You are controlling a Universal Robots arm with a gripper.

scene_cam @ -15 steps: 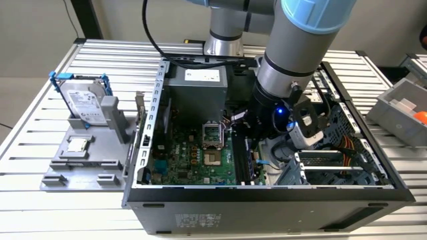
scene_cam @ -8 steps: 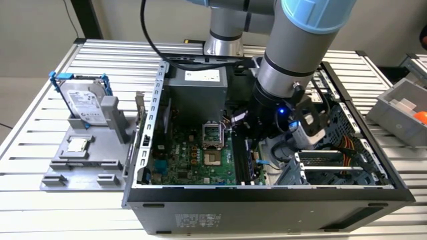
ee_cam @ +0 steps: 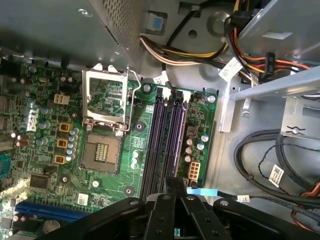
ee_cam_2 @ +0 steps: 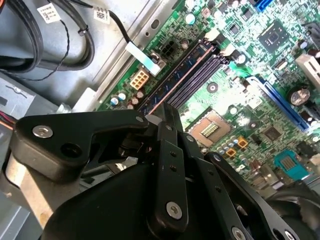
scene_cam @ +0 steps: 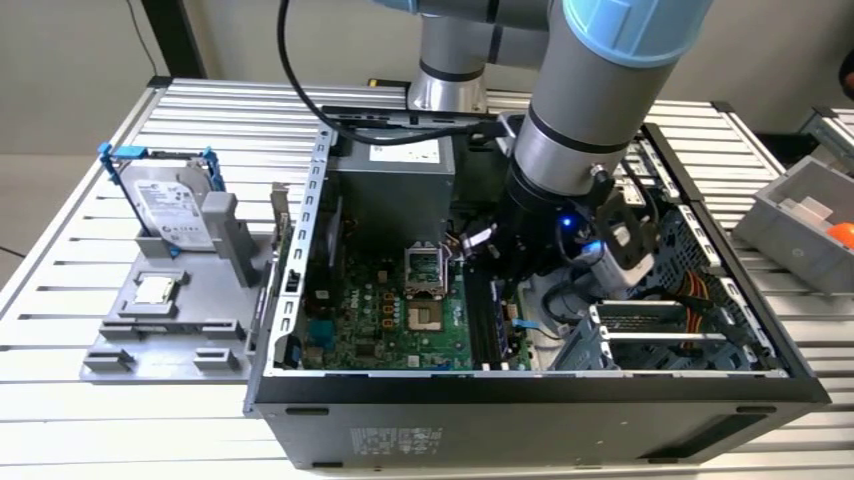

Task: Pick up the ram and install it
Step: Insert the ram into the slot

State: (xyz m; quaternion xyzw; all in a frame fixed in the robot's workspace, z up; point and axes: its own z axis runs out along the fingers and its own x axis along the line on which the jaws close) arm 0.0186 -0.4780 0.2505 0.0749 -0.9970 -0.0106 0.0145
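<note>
One robot arm reaching straight down into one open computer case [scene_cam: 534, 385], fingers [ee_cam_2: 172, 117] pinching one ram [ee_cam_2: 187, 65] seated along four memory slots [ee_cam: 167, 140], one hard drive [scene_cam: 171, 205] far beyond the fingers on the worktop [scene_cam: 80, 400].

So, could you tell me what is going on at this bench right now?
The robot arm reaches into the open PC case, with its tool low over the memory slots on the motherboard. Whether the tool holds the ram is not clear. On the exterior view's left, a hard drive and a CPU sit on a grey holder beside the case.
</note>
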